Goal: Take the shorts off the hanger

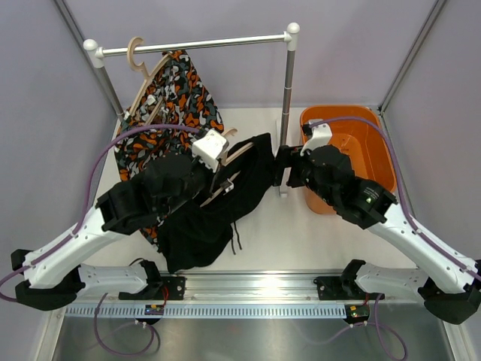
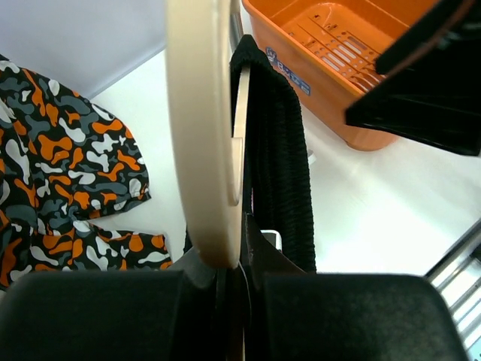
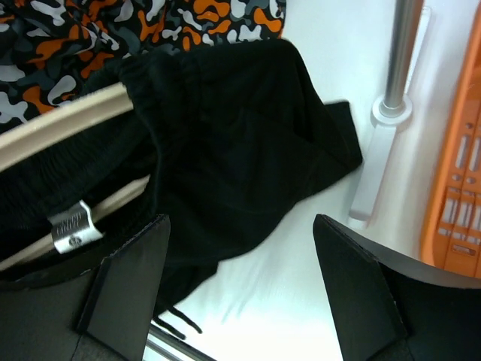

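The black shorts (image 1: pixel 218 210) hang from a wooden hanger (image 1: pixel 239 151) that my left gripper (image 1: pixel 216 179) holds above the table. In the left wrist view the jaws are shut on the hanger's cream bar (image 2: pixel 203 128), and the black waistband (image 2: pixel 279 158) runs alongside it. My right gripper (image 1: pixel 280 168) sits at the right edge of the black shorts. Its fingers (image 3: pixel 128 278) stand wide apart and are closing on the black cloth (image 3: pixel 240 128). The patterned shorts (image 1: pixel 169 105) hang from a second hanger (image 1: pixel 138 56) on the rail.
The metal rail (image 1: pixel 195 43) crosses the back, and its right post (image 1: pixel 287 105) stands just behind my right gripper. An orange bin (image 1: pixel 353 147) sits at the right of the table. A small tag is wrapped round the bar of the black shorts' hanger.
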{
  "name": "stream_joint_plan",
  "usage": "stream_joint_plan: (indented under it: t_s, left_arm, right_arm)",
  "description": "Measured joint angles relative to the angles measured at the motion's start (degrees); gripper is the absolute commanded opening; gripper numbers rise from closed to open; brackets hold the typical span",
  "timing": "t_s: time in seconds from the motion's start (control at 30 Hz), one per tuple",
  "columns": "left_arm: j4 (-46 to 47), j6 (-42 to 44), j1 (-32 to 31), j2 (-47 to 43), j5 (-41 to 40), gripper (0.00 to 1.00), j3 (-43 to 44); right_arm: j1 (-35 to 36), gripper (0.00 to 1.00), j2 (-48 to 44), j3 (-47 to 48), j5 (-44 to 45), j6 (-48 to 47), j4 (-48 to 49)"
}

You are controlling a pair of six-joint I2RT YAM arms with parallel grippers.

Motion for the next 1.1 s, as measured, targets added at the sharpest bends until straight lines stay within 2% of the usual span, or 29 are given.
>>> stream_joint_plan:
  t_s: [0.37,0.5,0.6,0.63,0.7,0.73,0.87,1.1]
  left_arm:
    - [0.0,-0.9,-1.9,-2.4,-1.5,0.00,-3.2]
    - [0.0,-0.9,-2.3,-2.4,-1.5,0.00,-3.3]
    - [0.0,-0.9,-2.3,-2.7,-1.4,0.00,-3.3]
    - [0.0,-0.9,-2.3,-2.8,-1.4,0.00,-3.3]
    - [-0.1,-0.9,-2.3,-3.1,-1.4,0.00,-3.3]
    - [-0.2,-1.0,-2.3,-3.2,-1.4,0.00,-3.3]
    - [-0.2,-1.3,-2.3,-3.5,-1.1,0.00,-3.3]
    - [-0.3,-2.2,-2.3,-5.3,1.1,0.00,-3.3]
  right_arm:
    - [2.0,0.84,6.9,4.7,0.0,0.0,3.3]
    - [2.1,0.79,9.9,5.6,0.3,0.0,3.9]
    - [2.1,0.67,11.9,5.9,1.2,-0.1,3.8]
    - [2.1,0.57,12.5,6.3,1.5,-0.1,3.7]
    - [2.1,0.45,13.7,7.4,2.1,-0.4,3.7]
    - [2.1,0.29,14.1,8.0,2.5,-0.3,3.7]
    - [2.3,0.00,14.6,9.7,4.4,-0.7,3.6]
    - [0.9,0.00,15.6,13.7,8.1,-0.7,1.7]
